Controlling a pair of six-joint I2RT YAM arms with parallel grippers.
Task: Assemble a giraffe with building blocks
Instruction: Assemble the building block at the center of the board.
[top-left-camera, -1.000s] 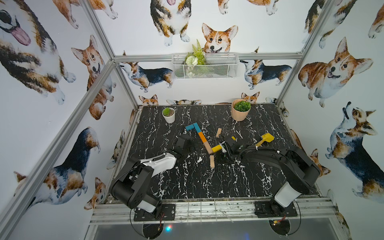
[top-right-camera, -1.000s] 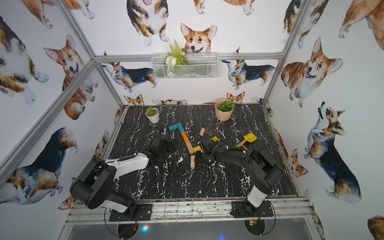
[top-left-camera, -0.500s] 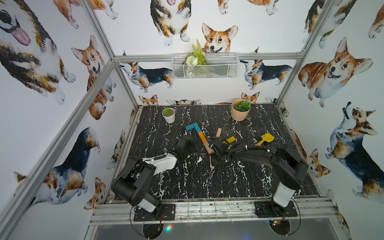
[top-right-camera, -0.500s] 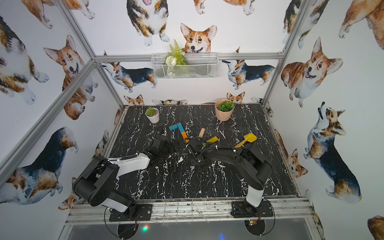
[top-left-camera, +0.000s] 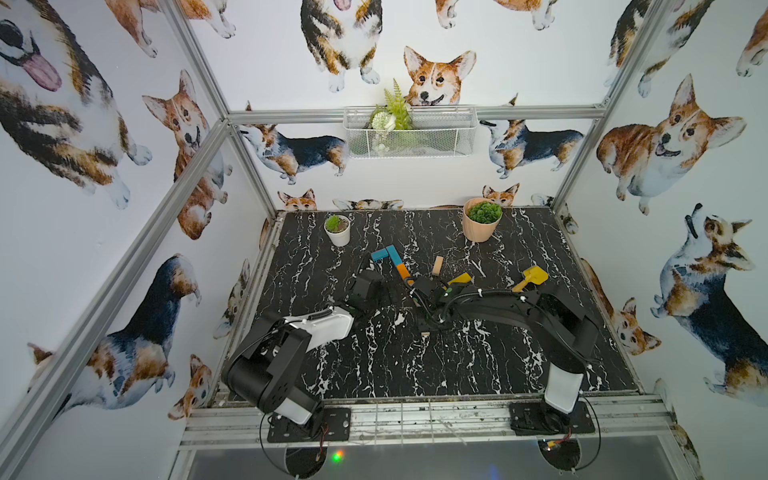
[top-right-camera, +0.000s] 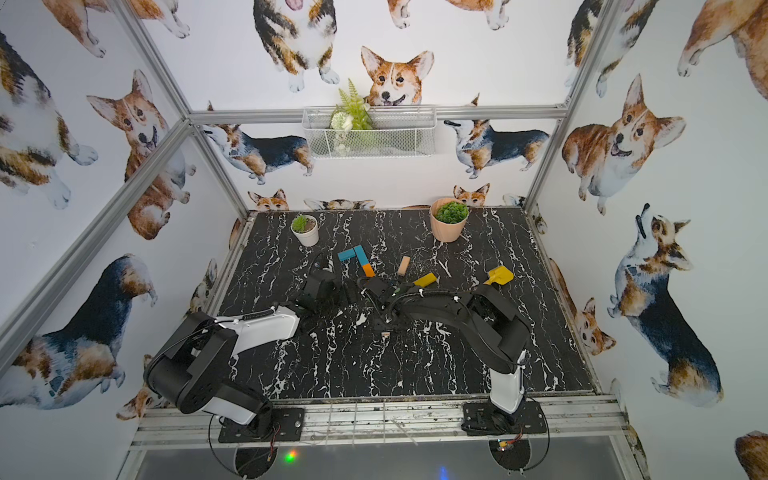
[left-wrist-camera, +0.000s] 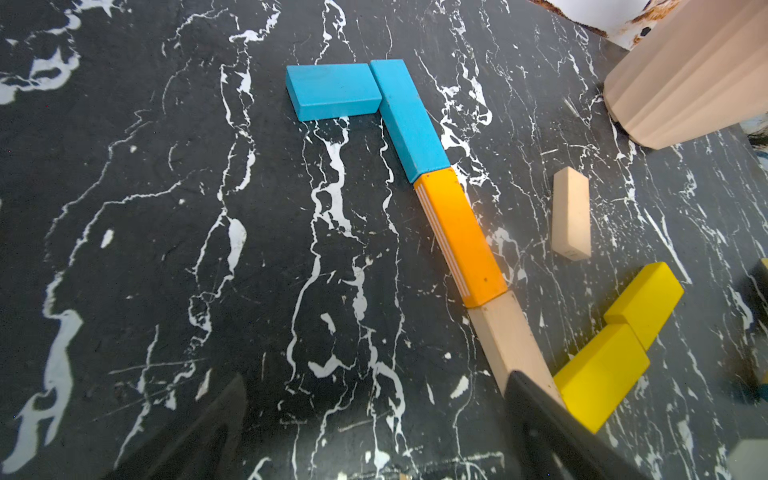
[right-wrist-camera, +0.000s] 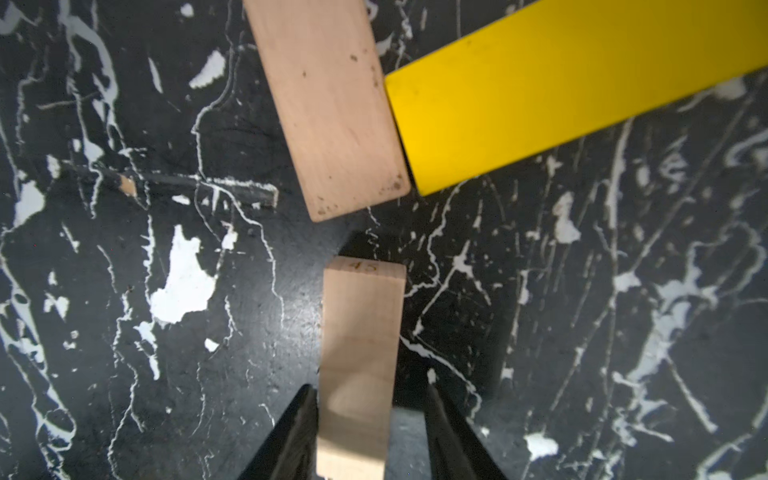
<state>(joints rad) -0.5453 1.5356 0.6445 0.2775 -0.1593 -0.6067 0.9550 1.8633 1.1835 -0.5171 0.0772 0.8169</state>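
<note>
Giraffe (left-wrist-camera: 457, 232) half-built mid tabletop (left-wrist-camera: 166, 249): teal head, orange and tan neck in line, two yellow planks (left-wrist-camera: 602, 374) against the neck's lower end. My left gripper (left-wrist-camera: 376, 378) hangs wide, empty. My right gripper (right-wrist-camera: 369, 387) is narrow, straddling a loose tan plank (right-wrist-camera: 361, 332), gap on one side.

Beyond the right pincer (top-left-camera: 424, 318) we see a white pot (top-left-camera: 338, 237) and a peach pot (top-left-camera: 478, 230); a yellow shovel (top-left-camera: 535, 275) lies to its right.
</note>
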